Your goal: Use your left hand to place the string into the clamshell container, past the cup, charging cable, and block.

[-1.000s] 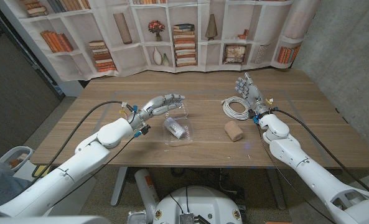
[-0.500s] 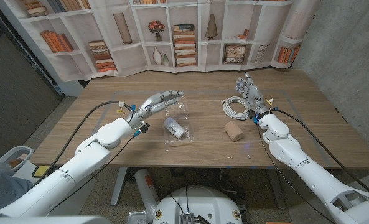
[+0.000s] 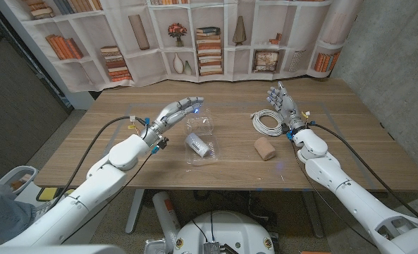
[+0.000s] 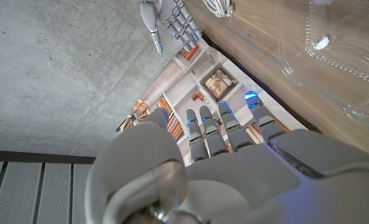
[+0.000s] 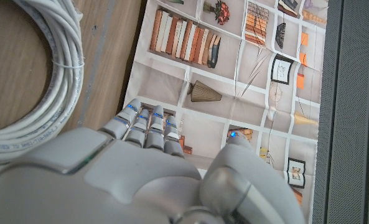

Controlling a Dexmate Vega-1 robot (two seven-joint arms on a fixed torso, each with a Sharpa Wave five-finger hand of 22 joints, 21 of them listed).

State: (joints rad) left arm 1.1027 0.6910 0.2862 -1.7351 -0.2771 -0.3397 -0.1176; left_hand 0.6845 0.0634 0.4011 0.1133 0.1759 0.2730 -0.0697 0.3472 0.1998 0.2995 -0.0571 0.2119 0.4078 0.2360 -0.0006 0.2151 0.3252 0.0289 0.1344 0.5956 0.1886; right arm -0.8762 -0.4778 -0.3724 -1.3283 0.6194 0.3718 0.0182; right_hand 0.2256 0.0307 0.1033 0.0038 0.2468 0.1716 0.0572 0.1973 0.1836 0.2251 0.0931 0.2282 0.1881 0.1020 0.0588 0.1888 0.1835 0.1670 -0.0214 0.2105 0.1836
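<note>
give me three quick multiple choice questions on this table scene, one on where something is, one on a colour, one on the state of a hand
1. Where does the coiled white cable lie?
A. inside the clamshell container
B. on the table just beside the right hand
C. at the table's left edge

2. What colour is the block?
A. tan
B. bright blue
C. black

3. What is the left hand doing?
A. gripping the cable
B. pressing down on the block
C. stretched out above the table with nothing in it

Answers:
1. B, the head view shows the coil next to the right hand.
2. A, the block is a light tan lump on the wood, right of the clamshell container.
3. C, its fingers reach out straight near the container's far edge and nothing shows between them.
</note>
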